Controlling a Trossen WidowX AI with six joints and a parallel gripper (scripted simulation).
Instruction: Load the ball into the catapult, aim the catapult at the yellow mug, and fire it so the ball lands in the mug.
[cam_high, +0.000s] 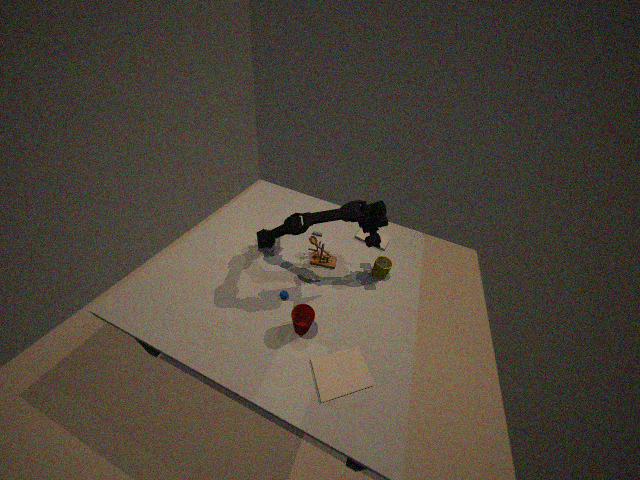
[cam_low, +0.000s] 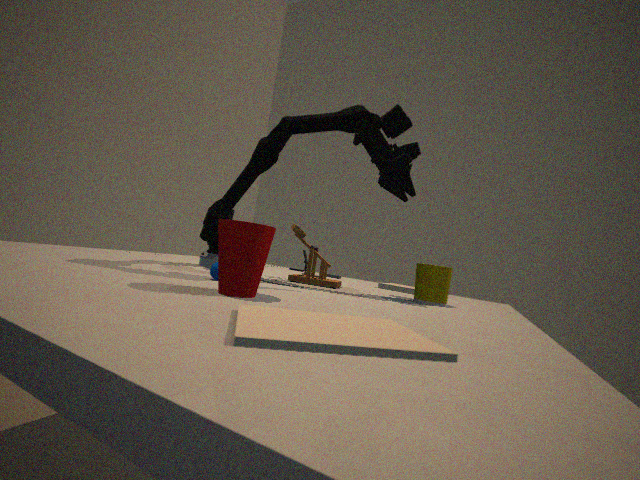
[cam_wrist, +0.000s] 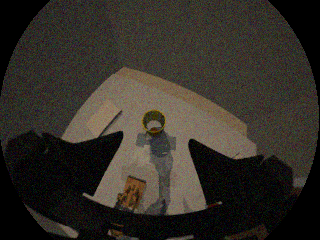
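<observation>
Robotics test bench, maybe lab: black jointed arm (cam_high: 323, 217) (cam_low: 315, 122) on pale tabletop (cam_high: 361, 320) (cam_low: 361, 408) (cam_wrist: 140, 95), plain grey walls (cam_high: 439, 113) (cam_low: 465, 93).

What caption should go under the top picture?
The robot's open gripper hangs above the table, while the blue ball sits in front of the catapult's wooden base.

So there's open air between the end effector (cam_high: 372, 241) (cam_low: 408, 198) (cam_wrist: 156, 139) and the tabletop (cam_high: 356, 310) (cam_low: 361, 413) (cam_wrist: 185, 115). The yellow mug (cam_high: 381, 267) (cam_low: 433, 283) (cam_wrist: 154, 122) sticks up below. Heading back toward the arm's base, the catapult (cam_high: 323, 259) (cam_low: 314, 280) (cam_wrist: 132, 192) is in the way, raised spoon and all. The red cup (cam_high: 302, 318) (cam_low: 245, 258) stands near the blue ball (cam_high: 283, 295) (cam_low: 214, 271), crowding one side, but there's a gap between cup and mug.
</observation>
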